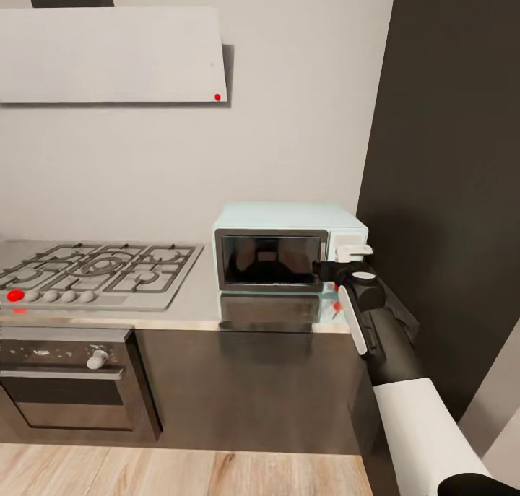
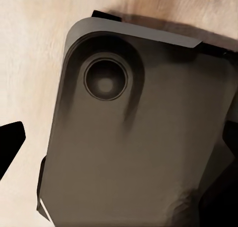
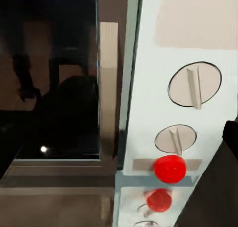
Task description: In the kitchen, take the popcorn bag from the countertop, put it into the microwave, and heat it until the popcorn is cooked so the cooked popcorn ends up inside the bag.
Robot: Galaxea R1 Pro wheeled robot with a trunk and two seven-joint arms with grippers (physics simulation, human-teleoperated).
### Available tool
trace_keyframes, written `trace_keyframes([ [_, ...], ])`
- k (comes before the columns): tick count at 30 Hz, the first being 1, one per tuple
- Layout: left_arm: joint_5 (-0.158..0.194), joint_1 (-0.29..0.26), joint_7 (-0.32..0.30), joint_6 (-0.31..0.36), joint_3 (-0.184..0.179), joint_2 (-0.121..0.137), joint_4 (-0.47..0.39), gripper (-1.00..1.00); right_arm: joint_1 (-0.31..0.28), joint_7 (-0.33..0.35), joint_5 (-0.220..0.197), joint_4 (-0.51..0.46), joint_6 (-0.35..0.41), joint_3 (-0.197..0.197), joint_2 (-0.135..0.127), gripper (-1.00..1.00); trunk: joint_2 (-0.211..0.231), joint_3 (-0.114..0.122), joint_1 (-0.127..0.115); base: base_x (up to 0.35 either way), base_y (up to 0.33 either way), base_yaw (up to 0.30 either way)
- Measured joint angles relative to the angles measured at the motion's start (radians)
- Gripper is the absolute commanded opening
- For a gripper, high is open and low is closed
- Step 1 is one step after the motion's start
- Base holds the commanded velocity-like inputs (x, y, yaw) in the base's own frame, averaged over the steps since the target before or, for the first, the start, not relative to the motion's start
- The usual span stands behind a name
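the microwave (image 1: 289, 254) is sitting on the counter (image 1: 195, 305) in the corner beside the dark wall panel (image 1: 448, 193), with the gas hob (image 1: 94, 272) well apart on its other side and the built-in oven (image 1: 68, 380) below that hob. its dark glass door (image 3: 49, 78) is lying closed. the right gripper (image 1: 339, 268) is hovering just in front of the microwave's control strip, level with the knobs. in the right wrist view the upper knob (image 3: 194, 85), the lower knob (image 3: 175, 139) and the red button (image 3: 169, 168) are lining up down the pale panel, close to the camera. whether the fingers are open or closed cannot be told, since the wrist body is hiding them. the left wrist view is looking down at a dark rounded part of the robot's own body (image 2: 139, 138) over wooden floor (image 2: 25, 63); the state of the left fingers cannot be told either. the popcorn bag is not appearing on the stretch of counter around the microwave, and the reflective glass is giving no clear reading of the interior.

judged risk: the fingers are working very near three small controls, so a slight misalignment could press the button or turn the wrong knob. starting the heating with the bag outside the microwave would leave the popcorn uncooked.
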Motion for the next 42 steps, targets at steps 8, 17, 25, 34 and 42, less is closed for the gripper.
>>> trace_keyframes([
  [8, -0.001, 0.000, 0.001, 0.000, -0.001, 0.000, 0.000, 1.00, 0.000, 0.001, -0.003, 0.020, 0.006, 0.000, 0.000, 1.00, 0.000, 0.000, 0.000, 0.187, 0.246, 0.000],
  [17, 0.000, 0.000, 0.001, 0.000, -0.001, 0.001, 0.000, 1.00, 0.000, 0.008, 0.004, 0.021, 0.012, -0.003, -0.021, 1.00, 0.000, 0.000, 0.000, 0.022, 0.024, 0.000],
  [25, 0.001, 0.000, 0.001, 0.000, -0.001, 0.001, 0.000, 1.00, 0.000, 0.027, -0.006, 0.077, 0.000, -0.008, -0.123, 1.00, 0.000, 0.000, 0.000, 0.000, 0.000, 0.000],
  [34, 0.001, 0.000, 0.001, 0.000, -0.001, 0.001, 0.000, 1.00, 0.000, 0.025, -0.002, 0.100, -0.001, -0.008, -0.121, 1.00, 0.000, 0.000, 0.000, 0.000, 0.000, 0.000],
  [42, 0.000, 0.000, 0.001, 0.000, -0.001, 0.001, 0.000, 1.00, 0.000, 0.046, -0.007, 0.086, -0.002, -0.005, -0.108, 1.00, 0.000, 0.000, 0.000, 0.000, 0.000, 0.000],
])
